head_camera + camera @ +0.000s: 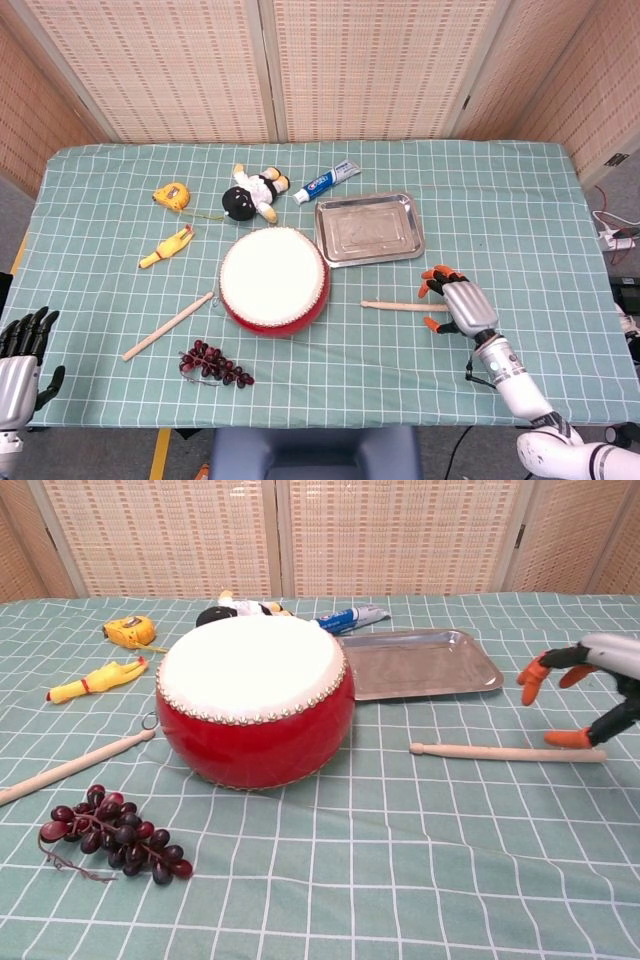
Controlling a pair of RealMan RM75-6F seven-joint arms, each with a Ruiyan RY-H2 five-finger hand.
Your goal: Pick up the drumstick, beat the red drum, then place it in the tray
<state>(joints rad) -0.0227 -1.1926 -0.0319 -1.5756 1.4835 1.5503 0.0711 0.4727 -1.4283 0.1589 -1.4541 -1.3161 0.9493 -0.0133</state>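
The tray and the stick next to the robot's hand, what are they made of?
The tray looks like metal, probably steel: it is silvery and shiny, with light glinting off its rim. The drumstick beside the right hand looks like bare wood: pale tan, matte, no paint or shine. Neither can be settled by sight alone.

In the chest view the right hand [585, 695] is cut off by the right edge, its wrist and part of its palm out of frame. Far to its left, the second drumstick [70, 768] runs past the left edge, and the red drum [255, 705] hides most of the doll [235, 609].

The left hand [18, 360] is clipped at the head view's corner.
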